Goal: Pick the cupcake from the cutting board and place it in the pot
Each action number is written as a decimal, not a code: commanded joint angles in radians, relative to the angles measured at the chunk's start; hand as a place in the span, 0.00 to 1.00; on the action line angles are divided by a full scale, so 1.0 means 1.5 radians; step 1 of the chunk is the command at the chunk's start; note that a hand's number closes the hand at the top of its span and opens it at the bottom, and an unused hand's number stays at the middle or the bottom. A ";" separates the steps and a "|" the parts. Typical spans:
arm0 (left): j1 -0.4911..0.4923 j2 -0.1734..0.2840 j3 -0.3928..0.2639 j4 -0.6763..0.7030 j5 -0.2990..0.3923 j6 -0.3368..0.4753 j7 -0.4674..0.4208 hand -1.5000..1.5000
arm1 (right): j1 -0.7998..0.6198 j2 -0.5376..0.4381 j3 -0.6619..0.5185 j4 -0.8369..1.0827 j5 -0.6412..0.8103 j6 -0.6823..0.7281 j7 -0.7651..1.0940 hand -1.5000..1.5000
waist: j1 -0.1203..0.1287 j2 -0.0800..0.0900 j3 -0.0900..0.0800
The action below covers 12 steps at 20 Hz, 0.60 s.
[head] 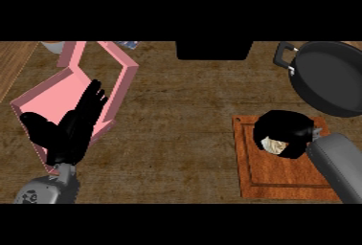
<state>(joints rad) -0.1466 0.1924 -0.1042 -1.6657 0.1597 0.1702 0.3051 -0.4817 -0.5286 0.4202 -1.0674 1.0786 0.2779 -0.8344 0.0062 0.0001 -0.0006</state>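
Two hands show above the wooden counter (184,143), and no brand, label or readable writing appears on anything; nearest, the left hand (71,131) rises from its grey forearm at the lower left, fingers straight and spread, resting over the edge of a pink tray (124,83); at the lower right, the right hand (283,129) is curled down over the cupcake (278,146) on the orange-brown cutting board (272,177), its fingers wrapped round the cake so that only a pale patch shows beneath them; which way the cupcake points, and its long axis, cannot be told because the hand hides most of it; farther off, at the upper right, the black pot (329,76) sits just beyond the board's far corner, a handle at its upper left.
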 commanded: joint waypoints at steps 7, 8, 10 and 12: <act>0.019 -0.011 0.011 -0.019 -0.009 -0.006 0.017 0.50 | 0.016 0.010 -0.121 0.039 -0.033 0.027 0.068 1.00 | -0.008 -0.001 0.000; 0.014 -0.006 0.023 -0.023 -0.011 0.000 0.014 0.50 | 0.038 0.011 -0.173 0.070 -0.046 0.024 0.158 1.00 | -0.029 -0.003 0.000; 0.032 -0.004 0.034 -0.017 -0.017 0.015 0.014 0.50 | 0.063 -0.026 -0.277 0.123 -0.080 0.020 0.262 1.00 | -0.080 -0.008 0.000; 0.036 0.000 0.047 -0.019 -0.017 0.022 0.009 0.50 | 0.079 -0.058 -0.359 0.170 -0.104 0.008 0.349 1.00 | -0.121 -0.009 0.000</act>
<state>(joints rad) -0.1086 0.1859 -0.0592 -1.6907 0.1380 0.1832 0.3237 -0.4081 -0.5592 0.0848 -0.9216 0.9898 0.2913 -0.5357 -0.0904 -0.0075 -0.0002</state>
